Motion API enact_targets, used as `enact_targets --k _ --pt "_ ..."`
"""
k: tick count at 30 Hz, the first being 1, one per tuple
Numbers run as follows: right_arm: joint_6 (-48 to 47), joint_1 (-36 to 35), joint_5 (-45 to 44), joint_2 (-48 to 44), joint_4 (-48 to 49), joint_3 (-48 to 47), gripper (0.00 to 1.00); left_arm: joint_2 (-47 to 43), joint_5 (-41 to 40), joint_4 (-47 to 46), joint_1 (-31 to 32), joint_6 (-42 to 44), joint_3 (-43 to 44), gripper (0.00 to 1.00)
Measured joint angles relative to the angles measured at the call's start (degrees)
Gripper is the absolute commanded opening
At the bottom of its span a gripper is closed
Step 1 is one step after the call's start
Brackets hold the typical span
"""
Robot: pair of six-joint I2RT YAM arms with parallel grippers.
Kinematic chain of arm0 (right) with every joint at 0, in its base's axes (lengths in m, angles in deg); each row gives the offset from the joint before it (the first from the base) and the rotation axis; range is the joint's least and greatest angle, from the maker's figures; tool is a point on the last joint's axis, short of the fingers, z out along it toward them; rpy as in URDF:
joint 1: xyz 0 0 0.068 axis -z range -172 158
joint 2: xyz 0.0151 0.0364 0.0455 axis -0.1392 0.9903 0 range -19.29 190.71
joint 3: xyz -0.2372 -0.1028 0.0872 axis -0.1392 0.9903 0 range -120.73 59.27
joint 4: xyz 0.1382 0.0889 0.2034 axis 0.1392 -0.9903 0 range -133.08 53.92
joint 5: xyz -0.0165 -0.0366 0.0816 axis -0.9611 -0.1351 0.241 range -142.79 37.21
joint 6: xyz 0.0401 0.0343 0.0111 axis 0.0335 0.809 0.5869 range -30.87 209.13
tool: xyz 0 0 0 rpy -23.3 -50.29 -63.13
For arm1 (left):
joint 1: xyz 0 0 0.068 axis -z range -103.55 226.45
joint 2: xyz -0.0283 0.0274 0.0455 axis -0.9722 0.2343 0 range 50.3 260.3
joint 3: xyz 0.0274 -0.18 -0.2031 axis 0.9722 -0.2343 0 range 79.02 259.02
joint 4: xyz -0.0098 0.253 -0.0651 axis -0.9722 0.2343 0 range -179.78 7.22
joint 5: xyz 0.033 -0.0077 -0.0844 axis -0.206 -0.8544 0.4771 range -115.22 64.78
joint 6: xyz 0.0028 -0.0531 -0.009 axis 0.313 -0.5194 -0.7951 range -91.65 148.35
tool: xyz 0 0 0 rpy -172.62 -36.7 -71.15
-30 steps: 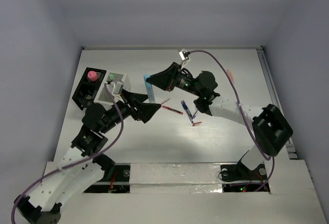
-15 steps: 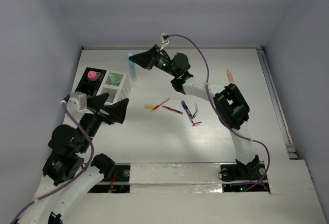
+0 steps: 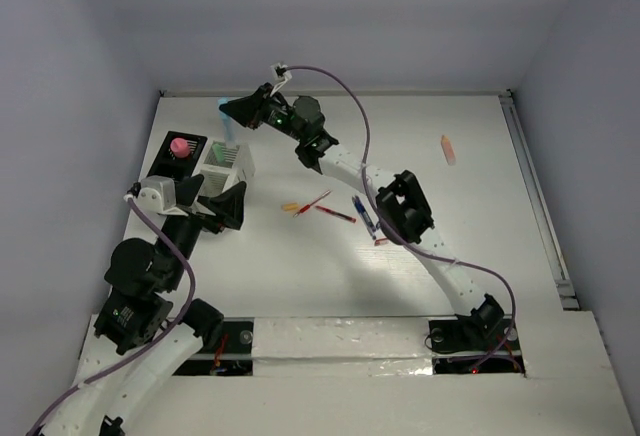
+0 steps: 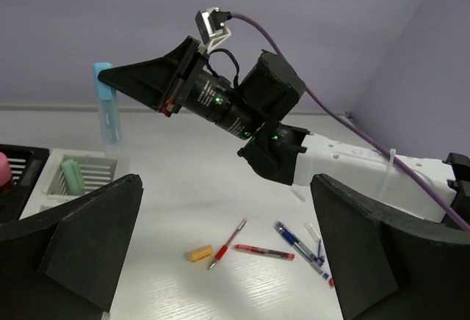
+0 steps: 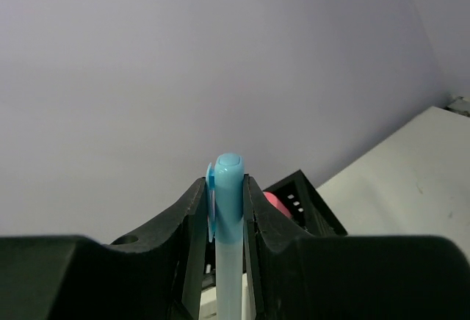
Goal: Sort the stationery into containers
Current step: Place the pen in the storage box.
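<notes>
Lab robot enclosure: white table (image 3: 450, 256), plain walls (image 3: 330, 16).

Left arm (image 3: 140, 276), lower left of the overhead view: folded at the elbow, left gripper (image 3: 228, 206) with jaws spread wide. Right arm (image 3: 400, 206): stretched from lower right towards upper left, right gripper (image 3: 228, 108) pinched on a blue marker (image 4: 108, 111).

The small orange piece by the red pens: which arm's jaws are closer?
Left. Jaws of the left arm, open, sit just left of the small orange piece, facing it. Jaws of the right arm are farther back, by the white slatted box, clamping a pale blue pen.
</notes>
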Motion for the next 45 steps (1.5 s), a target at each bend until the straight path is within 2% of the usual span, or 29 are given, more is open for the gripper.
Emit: enact_targets --k 6,13,14,15,17,18,21,22,26,29,30,34,36,37,41,45 --pt "-3.5 -0.8 -2.5 4.6 -4.5 -4.9 0.0 0.7 3.5 -0.7 -4.9 -0.1 -0.6 0.99" --pt "-5.3 -1.6 -4.8 6.5 -6.4 -5.0 0.01 0.7 5.6 -1.1 -5.4 -0.1 -0.6 0.99" --pt "-5.3 -1.7 -4.8 6.6 -6.7 -5.0 0.08 0.7 5.7 -1.1 -5.4 -0.1 -0.6 0.99" --pt "-5.3 -1.8 -4.8 6.6 -6.8 -4.9 0.22 0.7 5.9 -1.1 -5.4 -0.1 -0.6 0.99" --pt "-5.7 -2.1 -4.7 6.6 -6.6 -4.6 0.4 0.7 6.1 -1.1 -5.5 -0.1 -0.7 0.99" --pt "-5.9 -2.2 -4.7 6.6 -6.7 -4.4 0.54 0.7 6.1 -1.1 -5.7 -0.1 -0.7 0.99" --pt "-7.5 -2.5 -4.6 6.4 -6.9 -3.6 0.69 0.7 6.2 -1.2 -5.8 -0.1 -0.9 0.99" --pt "-8.0 -2.5 -4.5 6.2 -7.2 -3.0 0.7 0.7 6.3 -1.2 -6.1 -0.1 -1.0 0.99" --pt "-10.3 -2.6 -3.5 1.9 -9.3 3.4 0.72 0.9 6.5 -1.2 -6.9 -0.1 -1.1 0.99" --pt "-12.1 -2.6 -3.2 -7.4 -10.3 16.0 0.63 1.0 6.5 -1.2 -7.3 -0.2 -1.1 0.99" --pt "-12.7 -2.4 -3.2 -11.7 -10.4 21.7 0.57 1.1 6.5 -1.1 -7.4 -0.2 -1.1 0.99" --pt "-17.8 -1.8 -3.3 -29.0 -13.1 39.8 0.46 2.6 7.3 -1.3 -7.6 -0.3 -1.1 0.99" --pt "-21.2 -1.5 -4.5 -36.8 -17.3 45.3 0.35 4.2 8.5 -1.5 -7.8 -0.5 -1.1 0.99" --pt "-22.7 -1.3 -5.6 -40.3 -19.3 47.6 0.34 5.0 9.0 -1.5 -7.9 -0.6 -1.1 0.99" --pt "-26.2 1.5 -11.1 -52.8 -26.9 58.2 0.36 9.4 12.9 -1.6 -8.0 -2.0 -1.1 0.99" --pt "-26.3 12.3 -15.6 -60.5 -34.5 67.8 0.57 13.6 18.9 -2.1 -8.1 -5.6 -1.1 0.99"
